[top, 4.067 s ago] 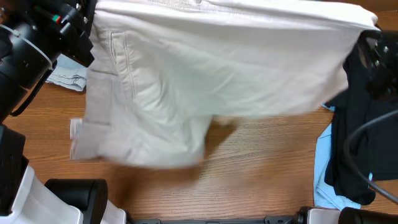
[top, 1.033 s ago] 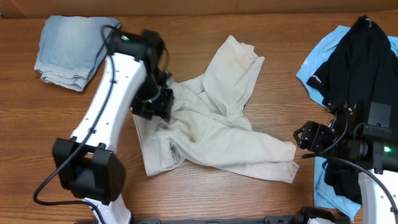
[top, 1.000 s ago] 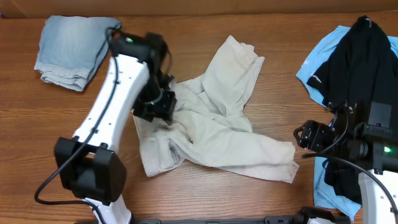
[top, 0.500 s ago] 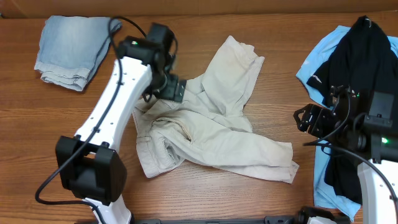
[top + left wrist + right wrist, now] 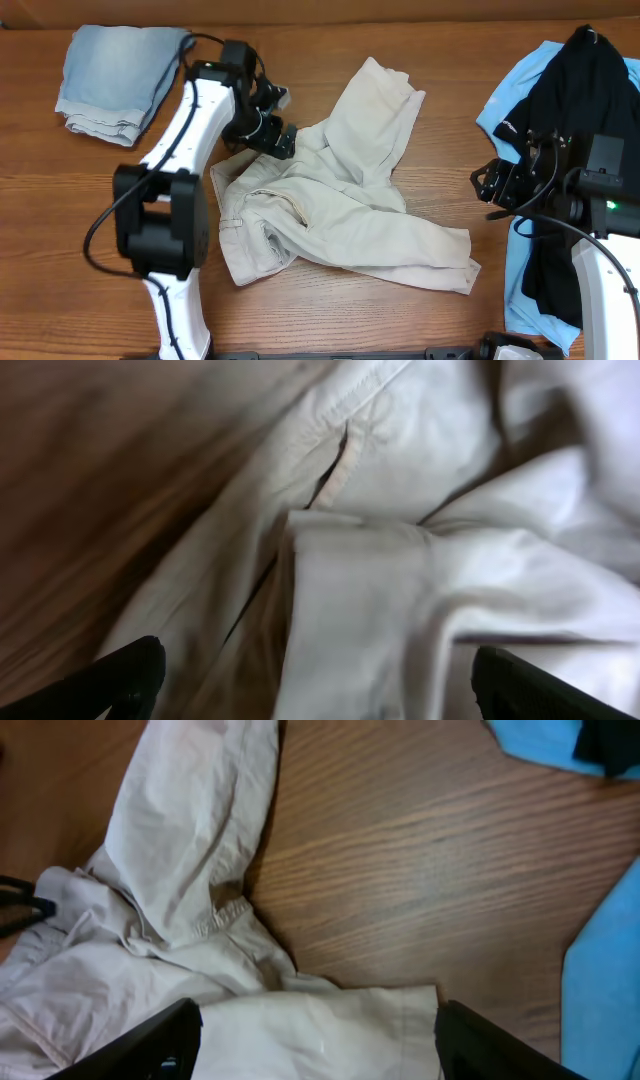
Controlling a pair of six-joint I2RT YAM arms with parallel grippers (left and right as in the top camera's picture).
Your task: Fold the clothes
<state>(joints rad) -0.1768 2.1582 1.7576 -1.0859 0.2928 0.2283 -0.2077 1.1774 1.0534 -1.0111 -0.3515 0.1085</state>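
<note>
Beige trousers (image 5: pixel 340 205) crumpled mid-frame. Left gripper (image 5: pixel 276 137) over their upper-left edge, jaws wide, empty. Right gripper (image 5: pixel 488 186) at right, also wide.

The left arm (image 5: pixel 190 120) stretches far out from its base, the wrist turned back to the right. The left gripper (image 5: pixel 280 122) points downward, its fingers (image 5: pixel 125 672) spread wide apart. The right arm (image 5: pixel 600 290) is drawn in close. The right gripper (image 5: pixel 482 190) faces left, its fingers (image 5: pixel 165 1038) also parted wide.

Folded denim piece (image 5: pixel 115 75), left; black top (image 5: pixel 580 90) over sky-blue top (image 5: pixel 507 112), right; wooden table (image 5: pixel 350 315)
</note>
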